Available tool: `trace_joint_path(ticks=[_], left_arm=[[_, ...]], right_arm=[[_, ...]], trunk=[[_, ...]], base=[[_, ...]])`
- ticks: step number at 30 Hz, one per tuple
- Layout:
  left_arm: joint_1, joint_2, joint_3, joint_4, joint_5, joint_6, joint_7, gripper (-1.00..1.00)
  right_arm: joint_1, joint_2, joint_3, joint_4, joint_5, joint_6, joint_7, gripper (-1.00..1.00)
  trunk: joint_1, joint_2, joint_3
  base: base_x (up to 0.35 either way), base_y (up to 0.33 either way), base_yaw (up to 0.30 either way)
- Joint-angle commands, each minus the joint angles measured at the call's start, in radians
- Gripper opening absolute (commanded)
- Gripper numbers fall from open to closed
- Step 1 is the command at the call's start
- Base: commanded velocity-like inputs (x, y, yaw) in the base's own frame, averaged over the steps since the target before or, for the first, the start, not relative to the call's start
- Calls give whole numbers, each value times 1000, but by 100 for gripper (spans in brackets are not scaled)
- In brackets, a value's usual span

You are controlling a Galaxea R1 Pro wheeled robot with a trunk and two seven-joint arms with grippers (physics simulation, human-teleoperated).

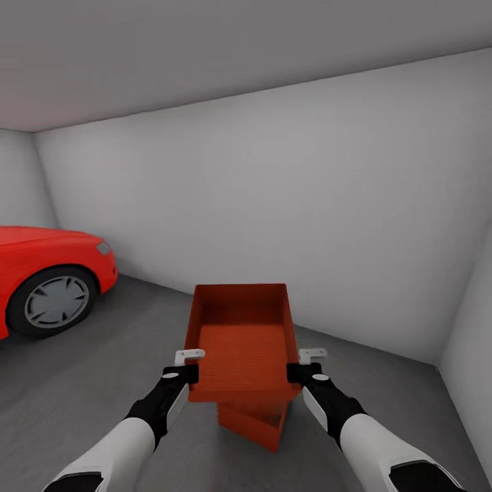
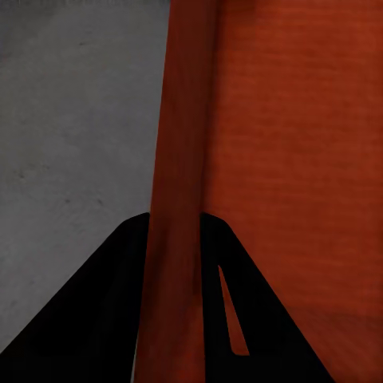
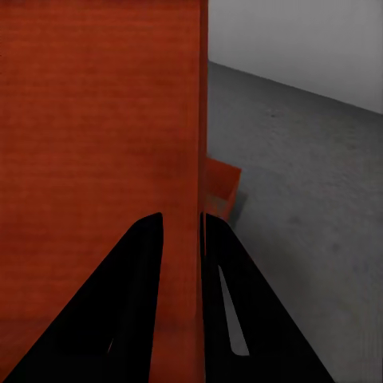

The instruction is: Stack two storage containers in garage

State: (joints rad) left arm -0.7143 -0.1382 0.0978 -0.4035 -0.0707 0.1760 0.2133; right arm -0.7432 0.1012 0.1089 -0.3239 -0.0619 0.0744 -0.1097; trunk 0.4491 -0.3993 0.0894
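Garage [image 1: 273, 171], grey concrete floor [image 1: 82, 383], red car [image 1: 48, 273]

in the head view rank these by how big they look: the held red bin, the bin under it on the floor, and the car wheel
1. Held bin, largest, though it is nearest the camera.
2. Car wheel.
3. Lower bin, smallest as seen, but the held one hides most of it, so its real size is unsure.

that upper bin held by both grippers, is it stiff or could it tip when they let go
The upper storage container probably stays stiff: its thin walls look straight where the left gripper and right gripper pinch them. Open and showing nothing inside, it is likely light. It may tip on release, since the lower container sits askew and offset beneath it on the floor.
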Motion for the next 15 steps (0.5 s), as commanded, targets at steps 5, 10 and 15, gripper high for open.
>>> trace_joint_path(ticks=[5,10,15], left_arm=[[-1,-1,34,-46,32,8,66,-100],[-1,-1,34,-46,32,8,66,-100],[-1,-1,34,-46,32,8,66,-100]], right_arm=[[0,1,5,-1,-26,5,5,-100],[1,1,5,-1,-26,5,5,-100],[1,1,5,0,-26,6,5,-100]], trunk=[[1,-1,0],[1,-1,0],[1,-1,0]], base=[[304,171,0],[304,185,0],[304,188,0]])
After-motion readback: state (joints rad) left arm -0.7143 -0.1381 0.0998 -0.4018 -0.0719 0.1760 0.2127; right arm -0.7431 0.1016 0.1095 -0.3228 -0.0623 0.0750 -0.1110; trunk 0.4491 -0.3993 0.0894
